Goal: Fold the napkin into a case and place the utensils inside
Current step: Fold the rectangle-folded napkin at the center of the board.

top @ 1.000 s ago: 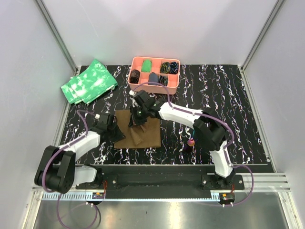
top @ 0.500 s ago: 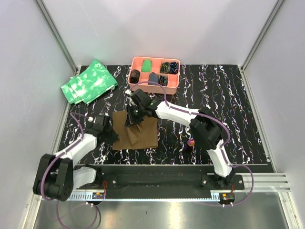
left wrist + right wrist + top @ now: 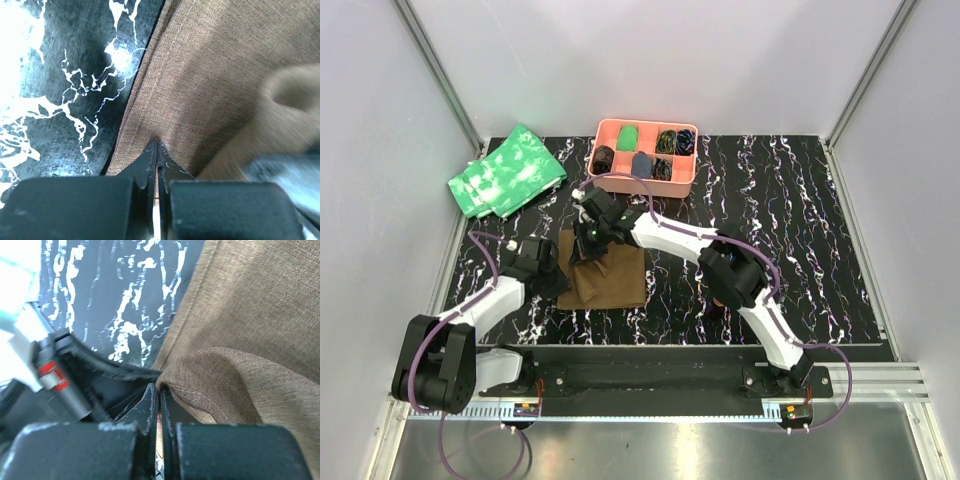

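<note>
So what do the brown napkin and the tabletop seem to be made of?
Napkin: woven cloth, matte, possibly linen or cotton; crosshatch weave and stitched hem show. Tabletop: black marble-look surface with white veins, glossy glare; stone or printed sheet, unclear.

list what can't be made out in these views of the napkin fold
- Utensils: top view, hidden behind the right arm.
- Pink tray contents: top view, too small to identify.
- Napkin, right part: left wrist view, blurred where a raised fold sits close to the lens.
- Napkin outline: both wrist views, cut off by the frame edges.
</note>
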You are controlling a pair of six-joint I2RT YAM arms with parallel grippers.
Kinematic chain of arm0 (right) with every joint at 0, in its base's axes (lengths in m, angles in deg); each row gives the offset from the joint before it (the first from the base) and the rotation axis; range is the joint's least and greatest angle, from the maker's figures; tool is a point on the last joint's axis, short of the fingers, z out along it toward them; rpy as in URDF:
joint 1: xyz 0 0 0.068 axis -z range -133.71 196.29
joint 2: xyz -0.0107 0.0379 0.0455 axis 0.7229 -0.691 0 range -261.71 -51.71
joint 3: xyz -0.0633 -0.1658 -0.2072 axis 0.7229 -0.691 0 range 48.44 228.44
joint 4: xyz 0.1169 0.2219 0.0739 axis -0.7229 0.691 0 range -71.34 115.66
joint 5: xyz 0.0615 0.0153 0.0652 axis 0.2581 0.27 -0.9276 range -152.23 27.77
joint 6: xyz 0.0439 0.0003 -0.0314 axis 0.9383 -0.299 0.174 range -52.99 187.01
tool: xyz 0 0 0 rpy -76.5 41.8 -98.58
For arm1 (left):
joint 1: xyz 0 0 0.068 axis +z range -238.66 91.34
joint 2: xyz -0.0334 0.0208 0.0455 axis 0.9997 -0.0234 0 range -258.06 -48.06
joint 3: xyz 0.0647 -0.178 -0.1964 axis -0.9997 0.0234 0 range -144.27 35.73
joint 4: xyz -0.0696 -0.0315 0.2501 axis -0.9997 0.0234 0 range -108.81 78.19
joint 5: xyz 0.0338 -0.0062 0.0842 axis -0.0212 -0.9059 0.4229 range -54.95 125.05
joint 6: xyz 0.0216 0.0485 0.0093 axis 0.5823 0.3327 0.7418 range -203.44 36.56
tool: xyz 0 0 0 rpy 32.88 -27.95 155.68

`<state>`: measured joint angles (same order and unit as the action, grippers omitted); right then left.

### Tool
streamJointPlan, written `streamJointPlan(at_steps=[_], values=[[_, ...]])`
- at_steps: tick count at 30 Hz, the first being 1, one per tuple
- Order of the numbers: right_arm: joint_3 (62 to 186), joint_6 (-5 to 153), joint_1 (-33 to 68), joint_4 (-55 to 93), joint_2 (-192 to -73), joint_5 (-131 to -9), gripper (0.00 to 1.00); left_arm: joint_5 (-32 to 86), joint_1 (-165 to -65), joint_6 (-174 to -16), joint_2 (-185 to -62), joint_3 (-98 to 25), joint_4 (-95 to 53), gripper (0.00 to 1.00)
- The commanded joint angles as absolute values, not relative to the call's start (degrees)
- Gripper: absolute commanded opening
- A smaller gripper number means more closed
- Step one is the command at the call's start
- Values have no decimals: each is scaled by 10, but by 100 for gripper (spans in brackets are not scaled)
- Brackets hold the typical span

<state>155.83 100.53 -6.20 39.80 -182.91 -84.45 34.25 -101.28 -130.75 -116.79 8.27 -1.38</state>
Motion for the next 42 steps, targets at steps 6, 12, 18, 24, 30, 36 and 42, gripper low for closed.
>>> streamJointPlan(at_steps=[6,12,18,24,30,36,42], values=[[1643,1000,-67,413,-1879,-854,0,354,-1012,-1296,-1144,102,2,0],[1661,1005,-65,424,-1909,-869,7,375,-1012,-1289,-1095,82,51,3],[1676,1016,-63,449,-1898,-902,37,445,-1011,-1294,-932,4,169,32],[1638,1012,-53,473,-1810,-902,60,422,-1008,-1257,-906,-37,160,43],[1519,993,-6,461,-1671,-888,70,336,-1005,-1229,-990,-38,100,46],[1398,932,16,420,-1634,-901,75,316,-1004,-1190,-1098,-71,104,54],[1384,916,17,358,-1695,-916,73,349,-1003,-1182,-1174,-80,106,56]])
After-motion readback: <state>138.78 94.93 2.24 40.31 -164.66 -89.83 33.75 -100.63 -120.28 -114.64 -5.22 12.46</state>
